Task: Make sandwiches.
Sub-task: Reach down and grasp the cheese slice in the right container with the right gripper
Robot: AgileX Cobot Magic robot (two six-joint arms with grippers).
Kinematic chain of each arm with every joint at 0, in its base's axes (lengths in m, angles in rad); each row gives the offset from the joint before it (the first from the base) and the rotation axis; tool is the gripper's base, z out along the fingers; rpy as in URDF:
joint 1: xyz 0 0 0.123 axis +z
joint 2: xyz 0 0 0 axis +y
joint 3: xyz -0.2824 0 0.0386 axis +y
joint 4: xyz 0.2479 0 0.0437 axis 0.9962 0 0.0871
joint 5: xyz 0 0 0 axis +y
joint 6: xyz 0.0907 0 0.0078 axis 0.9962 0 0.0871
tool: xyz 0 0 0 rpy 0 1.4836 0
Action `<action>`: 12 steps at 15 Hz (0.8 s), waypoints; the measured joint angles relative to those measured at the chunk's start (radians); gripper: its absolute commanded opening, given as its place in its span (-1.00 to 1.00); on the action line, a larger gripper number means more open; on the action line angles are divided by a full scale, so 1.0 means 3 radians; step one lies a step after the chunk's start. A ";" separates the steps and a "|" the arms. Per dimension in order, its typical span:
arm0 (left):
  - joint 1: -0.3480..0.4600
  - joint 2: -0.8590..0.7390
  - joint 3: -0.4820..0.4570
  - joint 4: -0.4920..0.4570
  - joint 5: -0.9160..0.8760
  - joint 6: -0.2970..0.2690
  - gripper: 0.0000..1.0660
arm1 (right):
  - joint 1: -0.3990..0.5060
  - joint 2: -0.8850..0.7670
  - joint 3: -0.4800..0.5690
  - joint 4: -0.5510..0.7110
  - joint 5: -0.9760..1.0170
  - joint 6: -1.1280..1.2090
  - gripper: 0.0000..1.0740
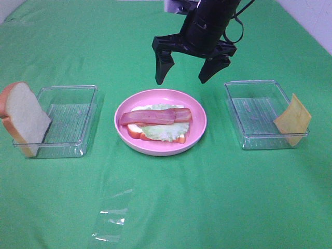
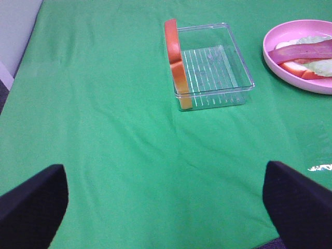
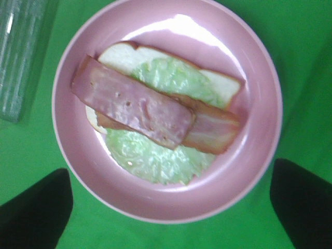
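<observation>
We found the right gripper [image 1: 181, 81] hanging above the pink plate [image 1: 161, 150] with its jaws spread wide and empty. On the plate lay the part-built sandwich [image 1: 158, 127]: a bottom bread slice [image 3: 119, 54], a lettuce leaf [image 1: 161, 133] and bacon strips [image 1: 155, 116] across the top. The second bread slice [image 1: 23, 116] leaned against the outer end of the left tray [image 1: 70, 89] and the cheese square [image 1: 293, 120] against the outer end of the right tray [image 1: 254, 83], while the left gripper [image 2: 166, 218], also spread wide and holding nothing, hung over the green cloth [image 2: 104, 129].
</observation>
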 measured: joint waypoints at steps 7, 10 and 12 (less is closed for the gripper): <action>0.0000 0.0000 0.0000 0.0000 0.0000 0.0000 0.77 | -0.0893 -0.0400 0.0277 -0.0567 0.0353 0.0113 0.84; 0.0000 0.0000 0.0000 0.0000 0.0000 0.0000 0.77 | -0.1197 -0.0417 0.0483 -0.0593 0.0373 0.0090 0.84; 0.0000 0.0000 0.0000 0.0000 0.0000 0.0000 0.77 | -0.1357 -0.0417 0.0650 -0.0640 0.0380 0.0060 0.84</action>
